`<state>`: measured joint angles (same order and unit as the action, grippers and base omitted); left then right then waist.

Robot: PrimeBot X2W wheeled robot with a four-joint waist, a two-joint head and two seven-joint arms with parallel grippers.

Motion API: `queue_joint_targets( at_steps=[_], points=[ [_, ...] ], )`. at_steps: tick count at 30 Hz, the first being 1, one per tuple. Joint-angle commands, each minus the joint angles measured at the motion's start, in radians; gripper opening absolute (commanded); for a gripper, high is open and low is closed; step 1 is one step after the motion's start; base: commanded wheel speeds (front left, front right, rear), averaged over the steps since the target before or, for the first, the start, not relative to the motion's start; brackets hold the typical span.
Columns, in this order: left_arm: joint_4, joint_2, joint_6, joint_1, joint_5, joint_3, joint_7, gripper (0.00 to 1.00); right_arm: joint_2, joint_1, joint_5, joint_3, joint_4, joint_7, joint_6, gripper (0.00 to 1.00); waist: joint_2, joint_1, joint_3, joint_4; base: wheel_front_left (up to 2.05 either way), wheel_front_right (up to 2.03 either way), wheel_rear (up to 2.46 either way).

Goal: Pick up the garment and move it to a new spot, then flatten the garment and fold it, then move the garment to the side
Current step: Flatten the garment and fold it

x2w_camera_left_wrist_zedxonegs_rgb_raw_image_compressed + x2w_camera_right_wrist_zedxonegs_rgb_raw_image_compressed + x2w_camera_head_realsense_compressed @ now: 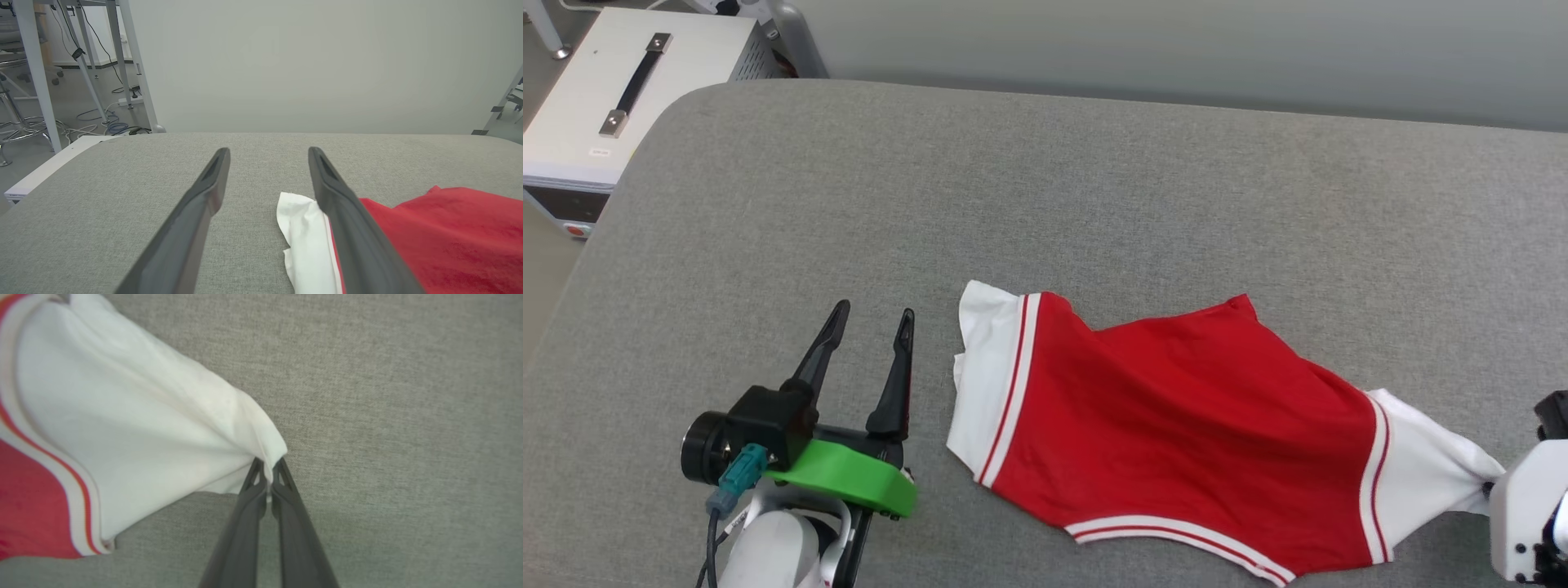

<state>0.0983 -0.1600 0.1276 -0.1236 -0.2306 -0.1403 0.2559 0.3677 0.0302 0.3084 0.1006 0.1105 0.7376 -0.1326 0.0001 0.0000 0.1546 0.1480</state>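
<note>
Right end effector (267,475) pinches the white sleeve edge of the garment (1176,408); left end effector (874,312) stands wide, open tabletop (849,180) ahead

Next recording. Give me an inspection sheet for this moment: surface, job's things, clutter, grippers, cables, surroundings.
surface: grey fabric table, rounded corner, no stains seen.
job's things: garment lies wrinkled, not flat or folded; red body, white sleeves, striped trim; no print visible.
clutter: nothing seen.
grippers: left gripper open and empty, beside the left sleeve; right gripper shut on the edge of the right sleeve, which is pulled taut.
cables: wrist cable on the left arm; floor cables beyond the table.
surroundings: white box with black handle beside the table; grey wall; frame legs.
</note>
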Motion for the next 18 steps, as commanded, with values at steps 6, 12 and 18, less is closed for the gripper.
queue_joint_targets(
  at_steps=[6,12,18],
  points=[
    [0.022,-0.008,0.003,0.013,-0.012,-0.010,0.006,1.00,0.050,0.020,-0.059,0.092,0.049,-0.016,0.002,0.00,-0.0001,0.0000,-0.014,-0.019,0.00,0.00,0.00],
    [0.060,-0.010,0.003,0.006,-0.018,-0.018,0.006,1.00,0.047,0.042,-0.114,0.146,0.110,-0.057,0.002,0.00,-0.0001,0.0000,0.008,-0.026,0.00,0.00,0.00],
    [0.111,-0.011,0.003,-0.012,-0.031,-0.038,0.006,1.00,0.015,0.069,-0.144,0.165,0.178,-0.173,0.002,1.00,-0.0001,0.0000,0.013,-0.028,0.00,0.00,0.00]
  ],
)
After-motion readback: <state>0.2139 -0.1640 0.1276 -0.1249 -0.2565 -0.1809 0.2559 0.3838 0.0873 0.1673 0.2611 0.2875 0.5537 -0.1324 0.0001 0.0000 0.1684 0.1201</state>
